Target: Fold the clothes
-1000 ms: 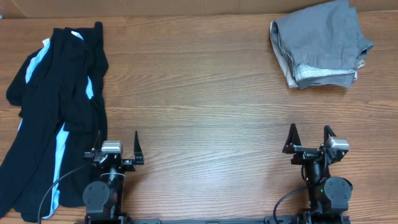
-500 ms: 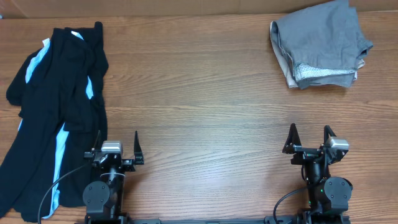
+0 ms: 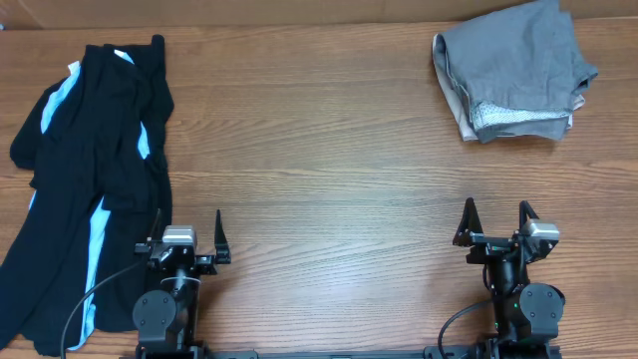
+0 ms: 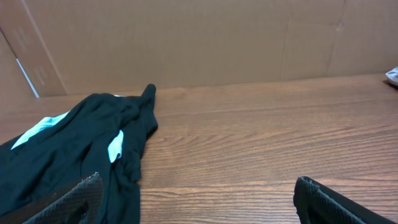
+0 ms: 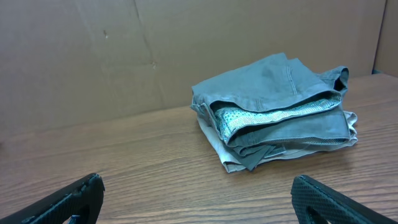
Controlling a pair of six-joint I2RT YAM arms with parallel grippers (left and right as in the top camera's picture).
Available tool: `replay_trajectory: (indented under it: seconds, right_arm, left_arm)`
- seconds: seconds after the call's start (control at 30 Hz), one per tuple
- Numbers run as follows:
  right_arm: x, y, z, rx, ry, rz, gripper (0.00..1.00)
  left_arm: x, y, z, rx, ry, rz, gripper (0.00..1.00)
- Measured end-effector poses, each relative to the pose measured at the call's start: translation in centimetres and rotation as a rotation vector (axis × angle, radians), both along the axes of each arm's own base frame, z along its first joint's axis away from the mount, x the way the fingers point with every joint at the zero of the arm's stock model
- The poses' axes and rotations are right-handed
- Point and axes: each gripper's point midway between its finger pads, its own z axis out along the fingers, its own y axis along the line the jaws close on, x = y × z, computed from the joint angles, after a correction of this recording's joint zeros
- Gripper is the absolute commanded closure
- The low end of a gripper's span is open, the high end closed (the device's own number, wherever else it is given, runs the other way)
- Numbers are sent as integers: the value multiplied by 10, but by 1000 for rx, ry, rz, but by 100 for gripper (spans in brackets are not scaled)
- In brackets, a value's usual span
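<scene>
Nothing has moved: left jaws and right jaws stand wide open, empty. The black garment (image 3: 95,170), probably limp and light, sprawls on the counter (image 3: 319,179) beside the left arm (image 3: 164,299); best pinched at its hem corners. The grey shorts (image 3: 513,60) lie folded well apart from that arm.

1. Brown wood-grain table (image 3: 329,150), seen from overhead.
2. Left side: black garment (image 3: 90,179) w/ lt-blue stripes, spread loose & rumpled, flat on the wood.
3. Far-right corner: beige garment (image 3: 454,105) on the wood, folded grey shorts (image 3: 513,60) stacked on top.
</scene>
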Motion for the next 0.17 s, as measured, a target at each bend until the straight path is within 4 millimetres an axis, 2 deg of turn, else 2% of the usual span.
replay_trajectory:
  seconds: [0.17]
  right_arm:
    - [0,0,0,-1,0,0,0]
  left_arm:
    - [0,0,0,0,0,0,0]
